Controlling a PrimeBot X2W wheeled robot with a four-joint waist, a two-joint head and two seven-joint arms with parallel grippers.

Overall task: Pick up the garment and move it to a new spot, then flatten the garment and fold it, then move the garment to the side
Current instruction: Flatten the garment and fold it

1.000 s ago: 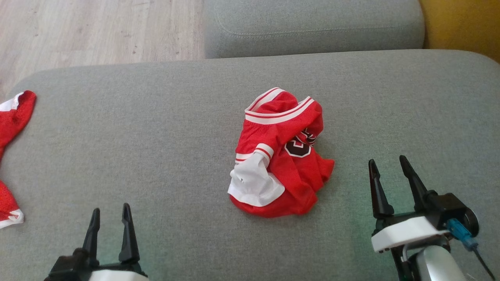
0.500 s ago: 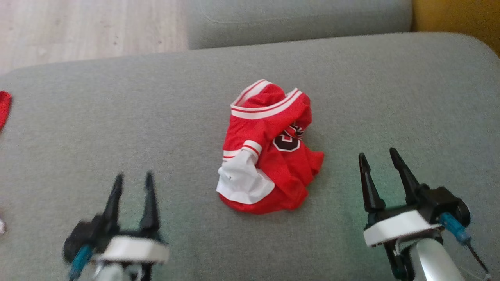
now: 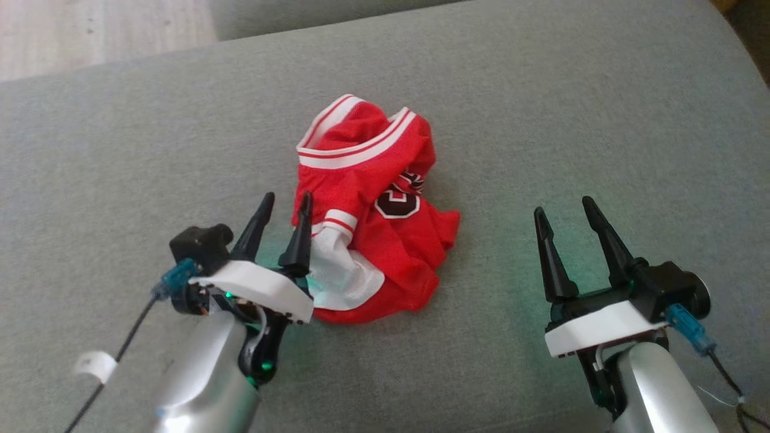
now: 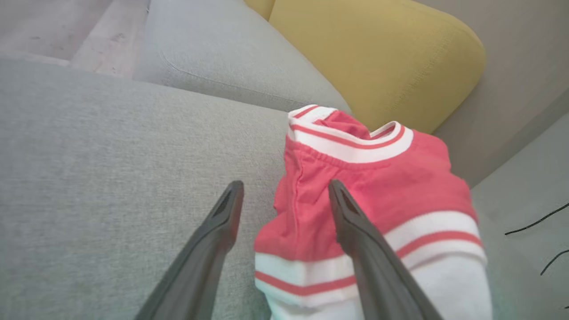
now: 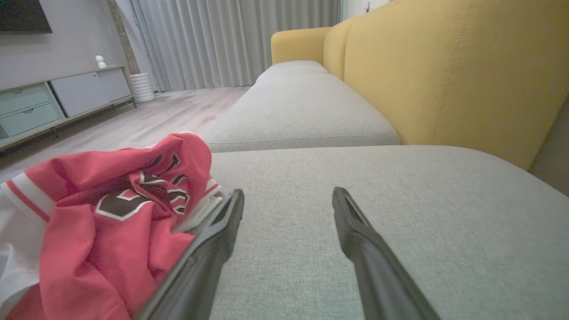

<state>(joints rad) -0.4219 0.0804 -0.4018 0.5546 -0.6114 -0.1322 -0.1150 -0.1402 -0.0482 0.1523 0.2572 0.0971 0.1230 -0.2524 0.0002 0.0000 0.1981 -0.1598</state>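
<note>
While crumpled red garment [image 3: 361, 180] is lying mid sofa seat [image 3: 120, 150], long axis running away from robot, left gripper [image 3: 288, 197] is hovering nearer, jaws wide, straddling its left edge; right gripper [image 3: 562, 205] is standing well apart, jaws wide, empty.

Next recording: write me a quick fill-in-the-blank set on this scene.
1. The crumpled garment is mostly ____ with white trim.
2. It lies on a ____ cushion.
3. The left pincer and right pincer are both ____.
4. The backrest is ____.
Missing: red; grey; open; yellow.
</note>
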